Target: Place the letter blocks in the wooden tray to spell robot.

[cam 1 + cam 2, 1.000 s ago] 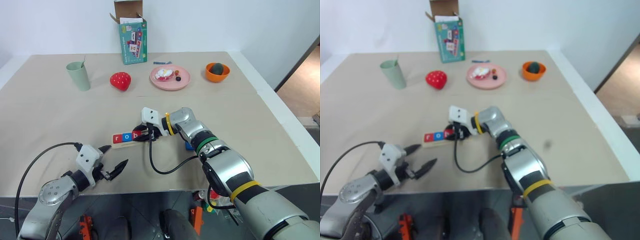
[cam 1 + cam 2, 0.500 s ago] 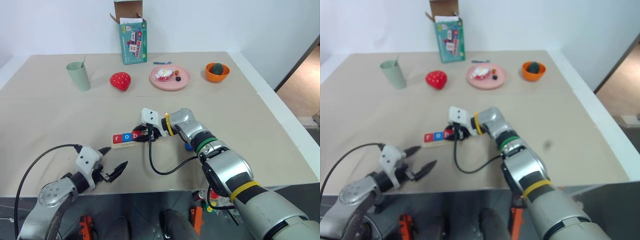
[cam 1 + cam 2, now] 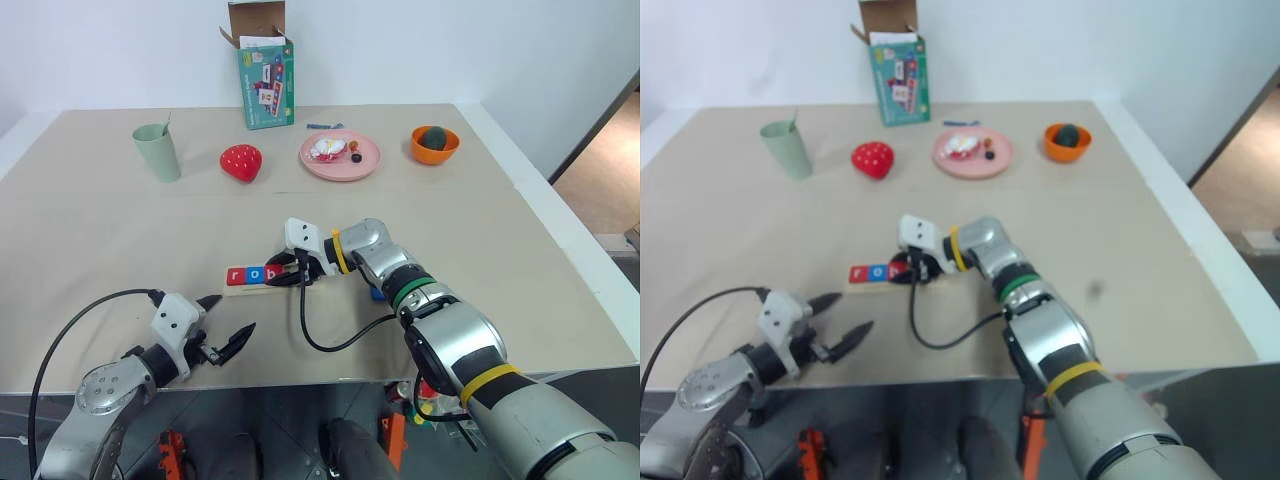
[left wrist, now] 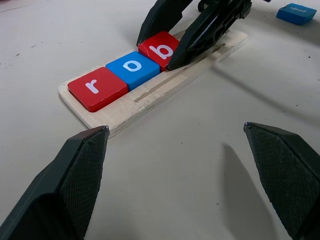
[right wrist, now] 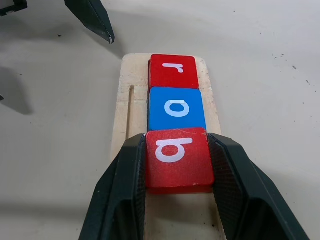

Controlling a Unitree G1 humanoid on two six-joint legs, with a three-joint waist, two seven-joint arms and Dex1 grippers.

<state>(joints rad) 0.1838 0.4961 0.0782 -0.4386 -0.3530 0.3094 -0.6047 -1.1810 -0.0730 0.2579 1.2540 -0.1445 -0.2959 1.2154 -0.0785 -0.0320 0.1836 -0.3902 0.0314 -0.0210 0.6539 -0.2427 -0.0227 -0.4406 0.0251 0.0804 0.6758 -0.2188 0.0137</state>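
The wooden tray [image 4: 150,97] lies on the table just ahead of my left gripper. In it, from its left end, sit a red r block [image 4: 97,88], a blue o block [image 4: 133,67] and a red b block [image 5: 177,159]. My right gripper [image 5: 177,145] is shut on the b block, one finger on each side, with the block touching the o. Another blue block [image 4: 296,12] lies on the table beyond the tray's right end. My left gripper [image 3: 236,311] hangs open near the table's front edge, holding nothing.
Along the back stand a green cup [image 3: 157,151], a red strawberry toy [image 3: 241,161], a pink plate [image 3: 340,156] with small items, an orange bowl [image 3: 435,144] and a teal box [image 3: 265,80]. A black cable [image 3: 320,340] loops down from the right wrist.
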